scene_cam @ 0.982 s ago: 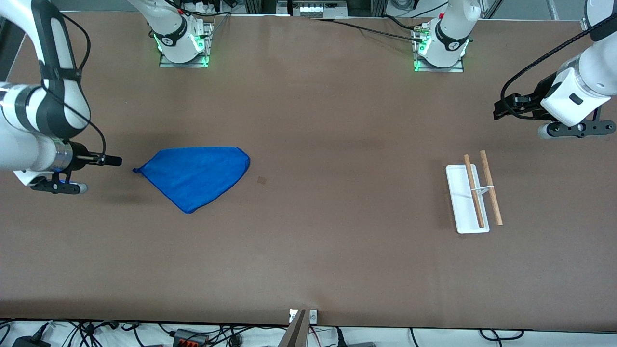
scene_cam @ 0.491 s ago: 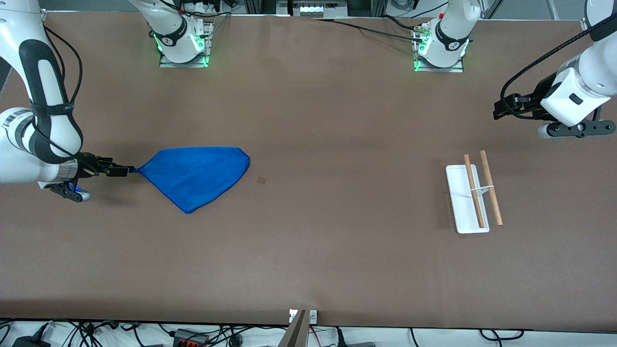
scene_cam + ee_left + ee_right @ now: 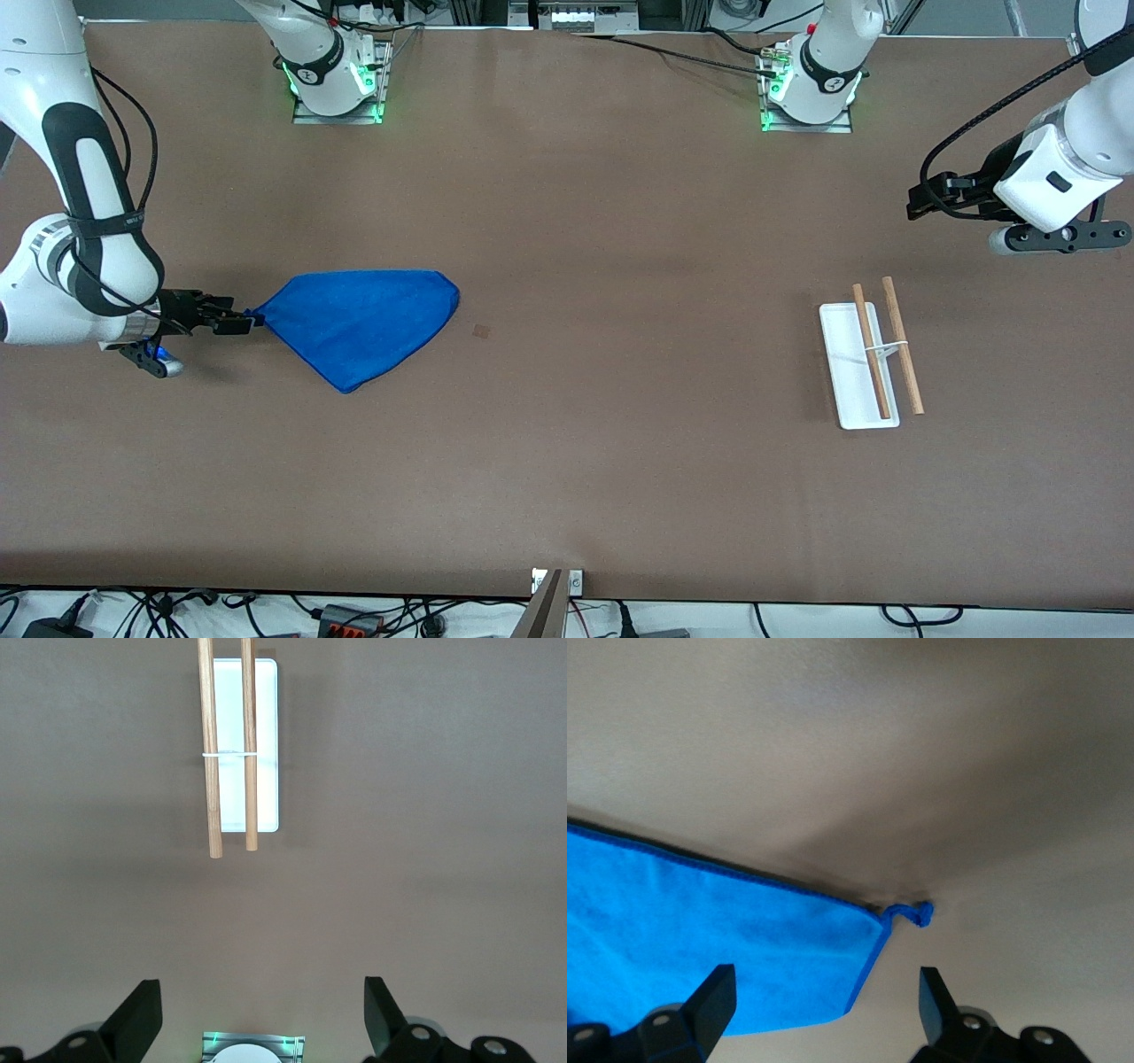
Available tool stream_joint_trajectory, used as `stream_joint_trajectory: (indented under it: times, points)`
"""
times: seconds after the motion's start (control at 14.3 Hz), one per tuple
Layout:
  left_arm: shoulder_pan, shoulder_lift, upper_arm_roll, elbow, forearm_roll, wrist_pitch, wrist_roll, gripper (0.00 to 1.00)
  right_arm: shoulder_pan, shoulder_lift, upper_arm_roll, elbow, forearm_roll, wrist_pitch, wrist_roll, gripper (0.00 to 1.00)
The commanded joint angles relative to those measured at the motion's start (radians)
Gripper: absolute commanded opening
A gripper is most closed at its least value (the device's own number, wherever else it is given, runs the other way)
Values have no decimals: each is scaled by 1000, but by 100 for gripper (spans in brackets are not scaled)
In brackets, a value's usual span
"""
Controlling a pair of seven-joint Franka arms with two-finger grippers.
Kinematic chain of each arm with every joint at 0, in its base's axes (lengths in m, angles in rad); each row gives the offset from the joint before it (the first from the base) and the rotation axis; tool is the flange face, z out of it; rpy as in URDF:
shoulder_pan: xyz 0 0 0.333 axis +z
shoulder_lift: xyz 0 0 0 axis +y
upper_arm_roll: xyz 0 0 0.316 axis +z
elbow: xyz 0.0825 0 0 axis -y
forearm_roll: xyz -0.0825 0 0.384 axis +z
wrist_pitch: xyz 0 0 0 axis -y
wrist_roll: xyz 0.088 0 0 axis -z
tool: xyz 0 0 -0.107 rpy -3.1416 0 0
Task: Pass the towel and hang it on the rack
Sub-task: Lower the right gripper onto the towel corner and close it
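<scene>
The blue towel (image 3: 359,323) lies flat on the table toward the right arm's end, its looped corner pointing at my right gripper (image 3: 237,321). My right gripper is open and low, its fingertips still above that corner. In the right wrist view the towel (image 3: 700,939) spreads between the open fingers (image 3: 713,992), with the corner loop (image 3: 919,913) just ahead. The rack (image 3: 873,359), white base with two wooden bars, stands toward the left arm's end. My left gripper (image 3: 926,199) is open and waits up over the table, away from the rack; its wrist view shows the rack (image 3: 235,753) below.
The two arm bases (image 3: 337,80) (image 3: 811,89) stand along the table's edge farthest from the front camera. A small dark mark (image 3: 481,331) lies on the brown table (image 3: 620,266) beside the towel. Cables run along the table's front edge.
My right gripper has moved toward the towel and down, from a gap beside it to having its open fingers above the looped corner. The left arm and rack have not moved.
</scene>
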Motion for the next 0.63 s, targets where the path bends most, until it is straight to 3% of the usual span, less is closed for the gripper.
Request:
stream_joint_trajectory:
  times: [0.0, 0.56]
  points:
    - [4, 9, -4, 30, -11, -24, 6, 100, -25, -1, 10, -8, 32, -7, 40, 88]
    - [5, 9, -4, 30, -11, -25, 6, 100, -27, 22, 10, -31, 86, -2, 43, 91]
